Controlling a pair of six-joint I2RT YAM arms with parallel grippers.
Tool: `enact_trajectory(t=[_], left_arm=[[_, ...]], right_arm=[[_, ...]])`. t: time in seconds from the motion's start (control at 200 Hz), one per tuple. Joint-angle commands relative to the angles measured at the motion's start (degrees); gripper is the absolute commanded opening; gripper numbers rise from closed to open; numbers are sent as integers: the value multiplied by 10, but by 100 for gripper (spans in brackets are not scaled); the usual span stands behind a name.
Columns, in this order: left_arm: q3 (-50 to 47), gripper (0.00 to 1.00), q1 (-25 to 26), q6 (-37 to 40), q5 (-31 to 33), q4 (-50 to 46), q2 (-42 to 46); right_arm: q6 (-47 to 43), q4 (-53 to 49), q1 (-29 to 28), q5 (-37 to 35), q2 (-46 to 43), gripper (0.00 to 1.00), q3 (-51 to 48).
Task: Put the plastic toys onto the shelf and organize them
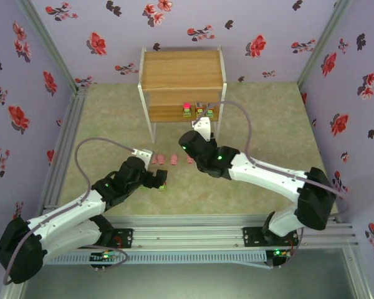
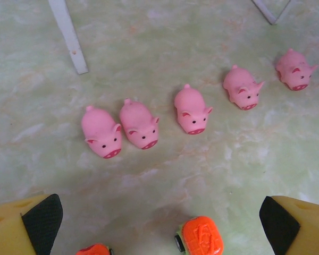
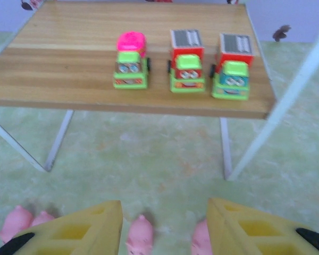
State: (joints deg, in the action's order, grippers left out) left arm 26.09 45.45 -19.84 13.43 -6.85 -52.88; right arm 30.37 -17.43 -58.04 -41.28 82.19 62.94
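Shelf (image 1: 184, 68): at the far middle of the mat (image 1: 268, 124); two wooden boards on thin white legs.
Lower board (image 3: 69, 64): three trucks in a row near the front edge, upright, cabs facing the near side, standing apart from one another.
Pink-topped truck (image 3: 131, 66): leftmost of the three from the right wrist.
Grey-topped trucks (image 3: 187, 64): middle and right of that row, side by side, not touching.
Pigs (image 2: 192, 110): five on the mat in a loose row in front of the shelf, snouts toward the near side; the left two just beside each other, the other three spaced out.
Orange-topped trucks (image 2: 201, 240): two on the mat, nearer than the pig row; one between the left fingers and touching neither, the other toward the left finger and mostly cut off by the picture's edge.
Left claw (image 2: 159, 223): spread wide, pinching nothing, low over the mat just short of the pigs.
Right claw (image 3: 164, 212): fingers apart with a clear gap, nothing between them; above the pig row, aimed at the lower board.
White leg (image 2: 69, 37): behind the left end of the pig row.
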Motion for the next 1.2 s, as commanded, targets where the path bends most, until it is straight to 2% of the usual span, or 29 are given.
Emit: enact_trajectory(t=[0.0, 0.19, 0.315, 0.39, 0.44, 0.69, 0.91, 1.195], left_arm=[[-4, 99, 17, -32, 56, -26, 9], [0, 95, 63, -128, 156, -92, 10], [-3, 92, 81, -181, 194, -136, 23], [-4, 92, 84, -204, 207, -162, 36], [-3, 92, 84, -216, 210, -176, 44], [6, 91, 85, -244, 210, -219, 26], [8, 91, 88, -262, 204, -239, 20], [-10, 86, 88, -281, 181, -211, -12]], right_arm=[[-10, -17, -4, -1, -50, 26, -55], [-22, -10, -4, 12, -124, 27, -153], [-32, 18, -3, 27, -165, 28, -212], [-41, 40, -4, 38, -186, 32, -241], [-49, 52, -3, 43, -197, 36, -256], [-85, 121, 15, 76, -209, 43, -314], [-110, 176, 27, 96, -226, 45, -358], [-102, 173, 37, 99, -250, 46, -370]])
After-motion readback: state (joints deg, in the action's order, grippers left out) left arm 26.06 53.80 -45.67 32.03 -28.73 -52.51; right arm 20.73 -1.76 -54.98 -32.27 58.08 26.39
